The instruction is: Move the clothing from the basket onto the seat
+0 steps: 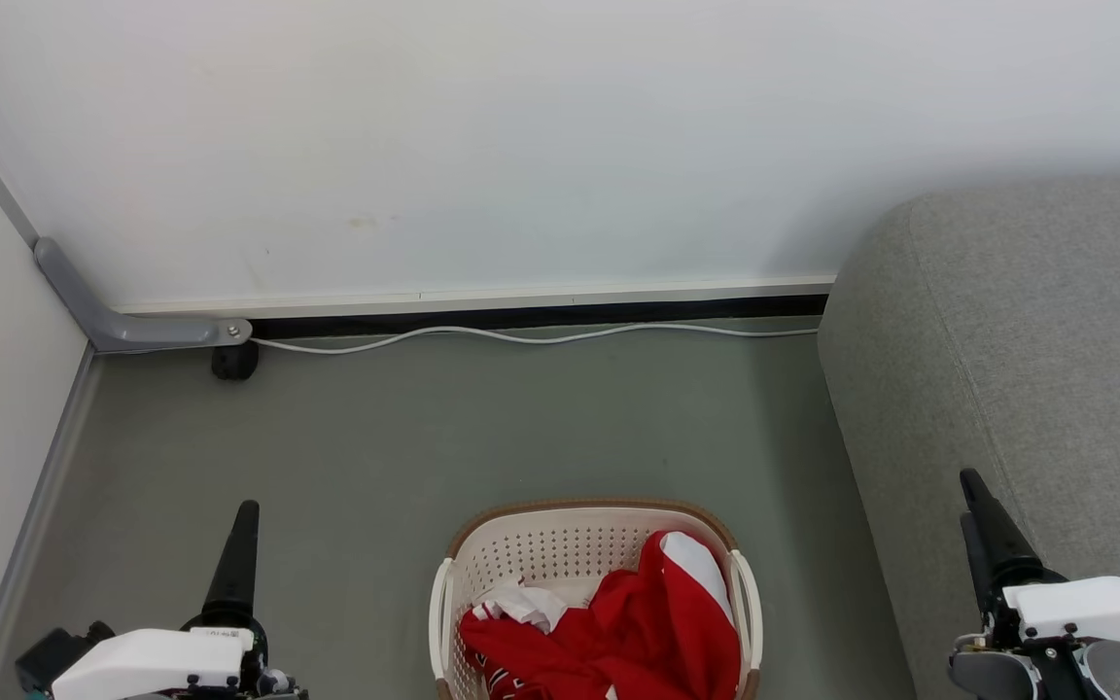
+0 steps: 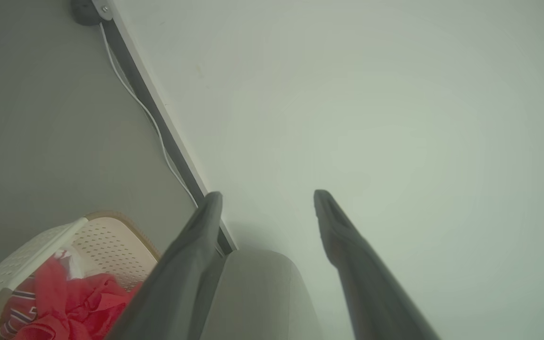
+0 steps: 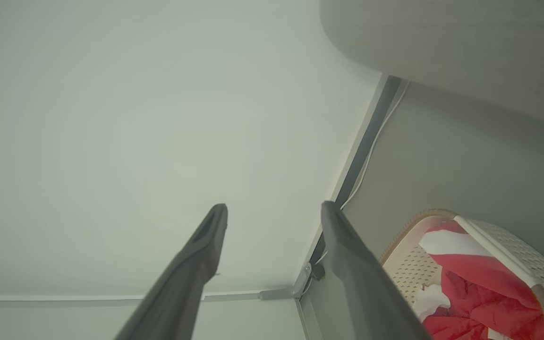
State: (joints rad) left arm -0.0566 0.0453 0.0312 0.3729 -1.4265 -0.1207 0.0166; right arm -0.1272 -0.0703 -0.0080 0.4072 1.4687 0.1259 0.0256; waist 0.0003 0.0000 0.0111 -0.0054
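Grey-green floor (image 1: 424,437) meets a plain white wall (image 1: 521,146), a white cable (image 1: 521,337) trailing along the skirting, as the cream-white perforated basket (image 1: 560,544) stands on the floor at the bottom centre of the head view, just left of the grey upholstered seat (image 1: 1027,340). Inside the basket lies the clothing (image 1: 638,622), a crumpled red heap banked toward the right wall, leaving the perforated far wall bare. 1 red fold with a broad white band climbs the right side and points up toward the far rim and the wall beyond; a bunched white patch sits at the heap's left, and striped trim shows in the left wrist view. The basket's brown rim curves round its far end and its 2 white handles sit left and right; its near end is cut off by the frame, so its long axis cannot be told. The left gripper (image 2: 267,194) hangs left of the basket, its 2 dark fingers spread and empty; the right gripper (image 3: 274,207), beside the seat, likewise has its fingers parted around nothing.
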